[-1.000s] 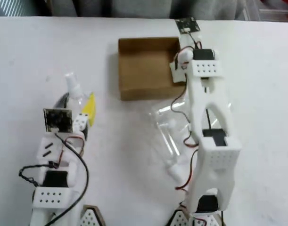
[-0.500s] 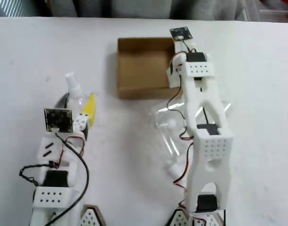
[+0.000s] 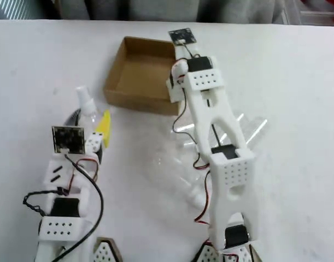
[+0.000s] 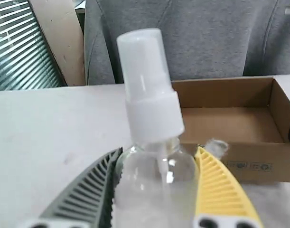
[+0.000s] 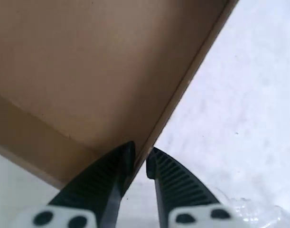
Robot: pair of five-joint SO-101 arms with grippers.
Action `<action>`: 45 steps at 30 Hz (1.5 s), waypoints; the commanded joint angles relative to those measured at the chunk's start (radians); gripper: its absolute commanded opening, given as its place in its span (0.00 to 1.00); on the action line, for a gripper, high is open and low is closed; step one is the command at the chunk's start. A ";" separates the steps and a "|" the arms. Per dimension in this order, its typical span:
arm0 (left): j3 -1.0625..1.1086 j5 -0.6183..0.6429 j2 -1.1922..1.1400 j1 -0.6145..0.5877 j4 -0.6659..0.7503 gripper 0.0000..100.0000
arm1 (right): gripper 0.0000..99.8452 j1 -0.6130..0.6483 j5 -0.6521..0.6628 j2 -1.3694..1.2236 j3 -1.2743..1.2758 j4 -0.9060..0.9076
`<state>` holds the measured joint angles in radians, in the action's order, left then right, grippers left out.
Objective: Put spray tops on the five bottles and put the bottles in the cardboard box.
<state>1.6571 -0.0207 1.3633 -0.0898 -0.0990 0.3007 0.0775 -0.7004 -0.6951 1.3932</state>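
Where transparent plastic blends into white table (image 3: 298, 82), hard to count loose clear bottles (image 3: 253, 129) at 5 o'clock of open brown cardboard box (image 3: 135, 101), hidden in part under right arm (image 3: 221, 136). Right gripper (image 5: 140, 159), ribbed black fingers (image 5: 107, 180) narrow, pinching box's 3 o'clock wall. Left gripper (image 4: 159, 159), grey and yellow fingers (image 4: 216, 190) clamped around round clear bottle (image 4: 156, 190) with smooth white spray top (image 4: 147, 95), 8 o'clock of box.

open brown cardboard box (image 3: 135, 82) sits skewed at 12 o'clock. a clear bottle (image 3: 90, 115) with white spray top (image 3: 83, 97) stands upright at 9 o'clock. other clear bottles (image 3: 254, 126) lie near centre.
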 commanded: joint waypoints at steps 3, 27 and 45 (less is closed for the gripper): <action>-0.012 -0.009 -0.007 -0.004 0.012 0.10 | 0.02 0.025 0.137 0.042 -0.054 0.047; -0.012 -0.011 -0.007 -0.005 0.012 0.10 | 0.02 -0.019 0.198 0.065 0.064 0.104; -0.009 -0.011 -0.007 -0.005 0.012 0.10 | 0.02 -0.022 0.161 0.438 0.649 -0.206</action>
<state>1.6571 -0.0207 1.3633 -0.0898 -0.0990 0.2885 0.2248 -0.3368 -0.0859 1.2459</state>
